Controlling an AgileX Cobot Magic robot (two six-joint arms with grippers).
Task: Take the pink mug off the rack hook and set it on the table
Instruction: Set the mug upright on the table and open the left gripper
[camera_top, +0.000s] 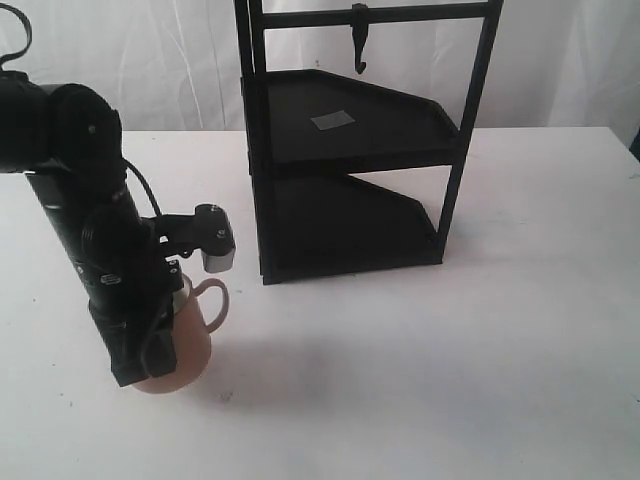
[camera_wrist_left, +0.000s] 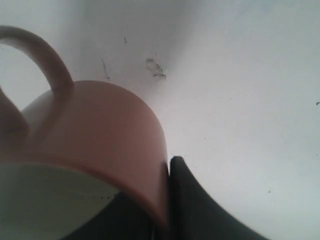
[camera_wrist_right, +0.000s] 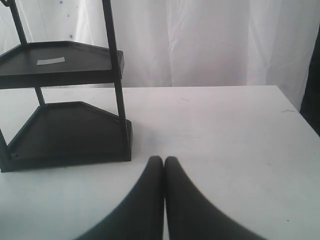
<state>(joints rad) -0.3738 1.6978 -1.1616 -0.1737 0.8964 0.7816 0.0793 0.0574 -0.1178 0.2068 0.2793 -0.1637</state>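
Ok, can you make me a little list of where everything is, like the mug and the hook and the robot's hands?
pink mug: held just above the table
left hand: gripping the mug's rim
hook: empty, on the rack's top bar
right hand: shut, holding nothing
upper shelf: one small grey label

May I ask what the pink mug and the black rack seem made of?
The pink mug looks like glazed ceramic: thick wall, smooth salmon outside, cream inside. The rack seems matte black painted metal, given its thin rigid bars; the shelves might be plastic.
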